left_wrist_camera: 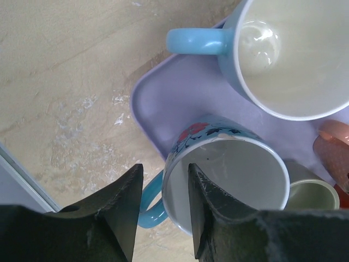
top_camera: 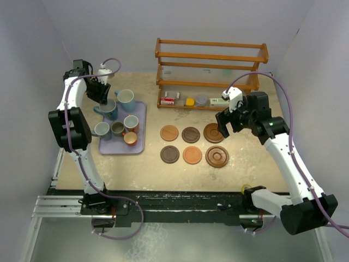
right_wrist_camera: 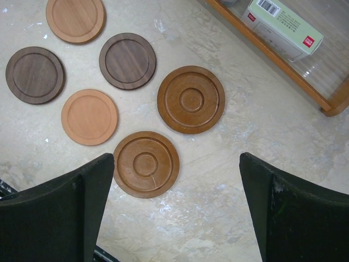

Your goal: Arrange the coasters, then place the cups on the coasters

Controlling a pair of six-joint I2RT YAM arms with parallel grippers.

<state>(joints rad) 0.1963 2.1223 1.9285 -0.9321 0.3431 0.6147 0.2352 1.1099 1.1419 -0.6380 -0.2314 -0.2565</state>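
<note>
Coasters (top_camera: 192,155) lie in two neat rows of three on the middle of the table (top_camera: 136,170), with the two ringed coasters (right_wrist_camera: 191,99) at the right end. The arranging therefore looks done, and the step in hand is, as I judge it, fetching the first cup. All six cups (top_camera: 118,128) sit on the lavender tray (top_camera: 140,108) at the left, well apart from the discs. The left gripper (left_wrist_camera: 164,168) is down at the patterned blue mug (left_wrist_camera: 229,174) on the tray's left edge. Its jaws stand narrow, astride the mug's wall beside the handle, one finger (left_wrist_camera: 122,213) outside and the other inside. Whether they already pinch the wall I cannot tell. The large light blue mug (left_wrist_camera: 289,54) stands just beside it, and smaller cups crowd the other side. The right gripper (right_wrist_camera: 175,158) hangs above the coasters, jaws wide and nothing between them. The next move calls for a firm pinch on the wall and a straight lift clear of the neighbours. Then comes a carry across to a coaster, probably a ringed one to suit a big mug, where it is set down upright and centred. The right arm may have to give way.
</note>
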